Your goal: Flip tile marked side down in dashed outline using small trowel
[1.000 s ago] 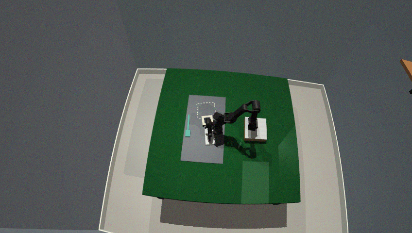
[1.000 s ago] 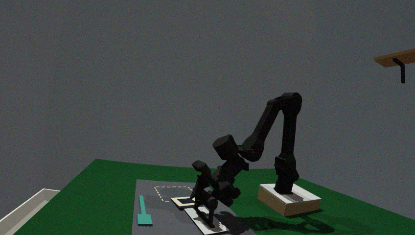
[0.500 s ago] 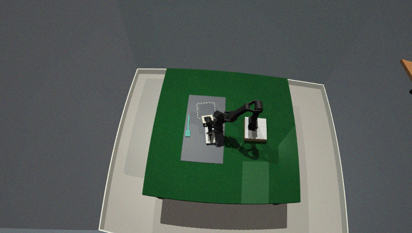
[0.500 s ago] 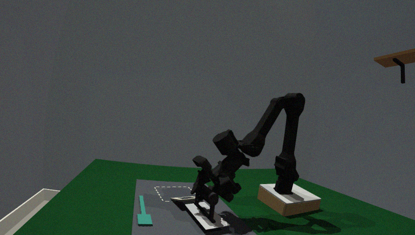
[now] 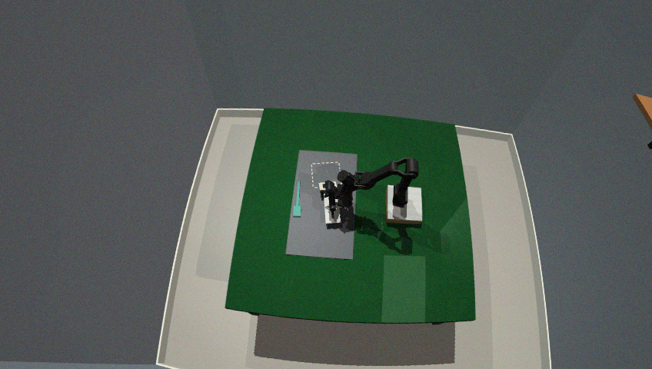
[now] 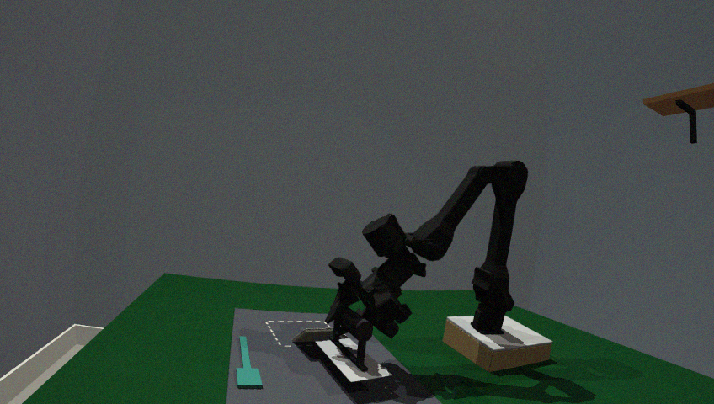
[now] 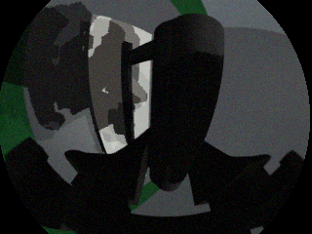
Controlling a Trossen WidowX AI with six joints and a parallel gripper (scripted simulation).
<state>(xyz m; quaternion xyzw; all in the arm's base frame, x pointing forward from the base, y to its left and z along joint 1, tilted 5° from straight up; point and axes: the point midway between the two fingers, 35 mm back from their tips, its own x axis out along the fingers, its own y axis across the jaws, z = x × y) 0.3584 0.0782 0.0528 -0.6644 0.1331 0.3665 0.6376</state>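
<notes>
My gripper is shut on the black handle of the trowel, whose flat white blade lies low over the grey mat. The tile is at the blade's far end, tilted and partly hidden by the gripper. A dark shadow lies under its near side. Its marked side cannot be made out. The dashed outline is just beyond the tile, with its near right part hidden by tile and arm. The tile is not visible in the wrist view.
A teal flat tool with a thin handle lies along the mat's left side. The arm's base stands on a white-topped block to the right, on the green table top. A brown shelf is at the far right.
</notes>
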